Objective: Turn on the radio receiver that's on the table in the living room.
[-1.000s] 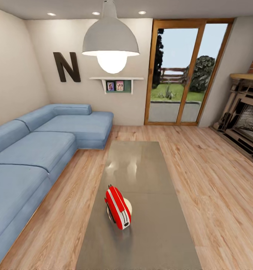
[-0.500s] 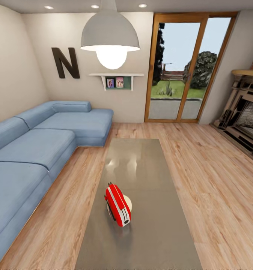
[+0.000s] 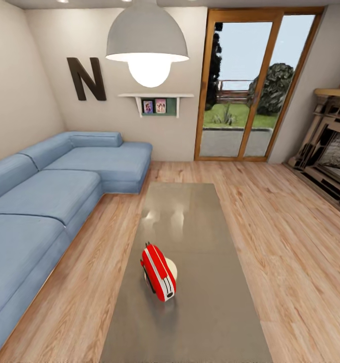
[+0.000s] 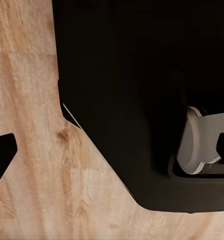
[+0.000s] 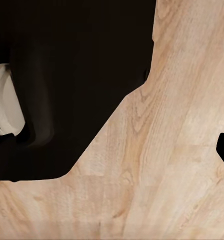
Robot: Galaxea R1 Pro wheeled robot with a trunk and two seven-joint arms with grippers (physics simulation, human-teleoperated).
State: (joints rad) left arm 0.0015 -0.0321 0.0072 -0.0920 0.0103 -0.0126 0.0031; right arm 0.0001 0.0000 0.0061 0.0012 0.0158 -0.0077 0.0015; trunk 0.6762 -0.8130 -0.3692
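The red radio receiver with white edge trim stands on the near half of the long glossy grey-brown table, its narrow side turned toward me. A round cream part of it shows just behind the red part. The room around it has a blue L-shaped sofa, a dark letter N on the beige wall and a white pendant lamp. My left gripper and right gripper hang open over the wood floor beside my dark base, with nothing between their fingers.
The sofa runs along the table's left side with a strip of wood floor between them. A glass door is at the far wall, and a fireplace stands at the right. Wide floor lies right of the table.
The whole head view has shifted slightly as the camera moved nearer the table. The radio stays in the same place on the tabletop.
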